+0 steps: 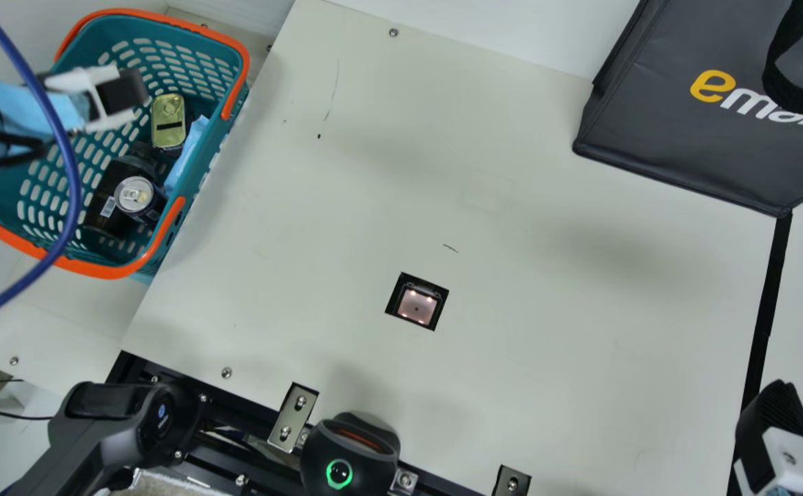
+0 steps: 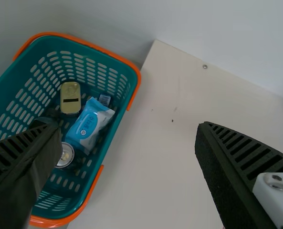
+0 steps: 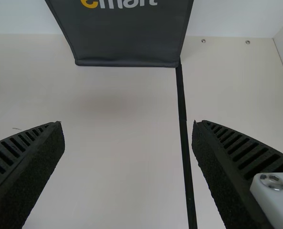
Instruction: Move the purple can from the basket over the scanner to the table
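Note:
In the main view my left gripper hangs over the teal basket. The can stands in the basket with its silver top up and a dark purple-blue side, next to a dark bottle. In the left wrist view my left gripper is open and holds nothing; its finger covers part of the can. At the main view's lower right is my right gripper; in the right wrist view the right gripper stands open above the table. The scanner is set into the tabletop.
A gold-coloured tin, a dark bottle and a blue-and-white packet lie in the basket. A dark grey bag stands at the table's far right. A black strip runs along the right side. Metal brackets line the near edge.

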### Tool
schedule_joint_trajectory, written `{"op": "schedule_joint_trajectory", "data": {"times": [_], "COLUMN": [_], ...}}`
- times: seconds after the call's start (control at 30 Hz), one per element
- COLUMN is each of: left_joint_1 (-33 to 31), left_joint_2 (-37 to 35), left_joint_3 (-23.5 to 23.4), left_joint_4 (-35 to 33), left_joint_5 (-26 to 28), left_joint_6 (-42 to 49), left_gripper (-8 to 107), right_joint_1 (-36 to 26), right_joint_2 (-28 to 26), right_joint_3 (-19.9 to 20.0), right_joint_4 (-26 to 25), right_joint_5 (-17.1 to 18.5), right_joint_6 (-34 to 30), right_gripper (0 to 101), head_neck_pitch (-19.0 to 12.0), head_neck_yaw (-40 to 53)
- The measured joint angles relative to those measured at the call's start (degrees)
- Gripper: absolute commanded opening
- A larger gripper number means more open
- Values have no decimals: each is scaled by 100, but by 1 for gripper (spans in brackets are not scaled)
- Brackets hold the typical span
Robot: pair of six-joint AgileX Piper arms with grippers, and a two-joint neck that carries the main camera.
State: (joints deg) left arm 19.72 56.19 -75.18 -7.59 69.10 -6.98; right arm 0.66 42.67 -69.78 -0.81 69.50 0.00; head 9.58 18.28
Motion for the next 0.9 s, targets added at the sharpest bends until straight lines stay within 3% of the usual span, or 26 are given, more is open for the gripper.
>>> {"op": "schedule_joint_trajectory", "data": {"times": [0.3, 0.47, 0.9], "left_joint_1": [1502, 2011, 1911], "left_joint_2": [778, 1126, 1717], "left_joint_3": [-340, -448, -266], "left_joint_4": [-448, -445, -83], "left_joint_5": [10, -39, -287], "left_joint_6": [578, 860, 1068], "left_gripper": [90, 90, 90], "right_joint_1": [0, 0, 0], "right_joint_2": [0, 0, 0], "right_joint_3": [0, 0, 0], "right_joint_4": [0, 0, 0], "right_joint_5": [0, 0, 0], "right_joint_6": [0, 0, 0], "right_gripper": [95, 95, 95], "head_neck_pitch": [9, 9, 9], "head_neck_yaw": [0, 0, -9]}}
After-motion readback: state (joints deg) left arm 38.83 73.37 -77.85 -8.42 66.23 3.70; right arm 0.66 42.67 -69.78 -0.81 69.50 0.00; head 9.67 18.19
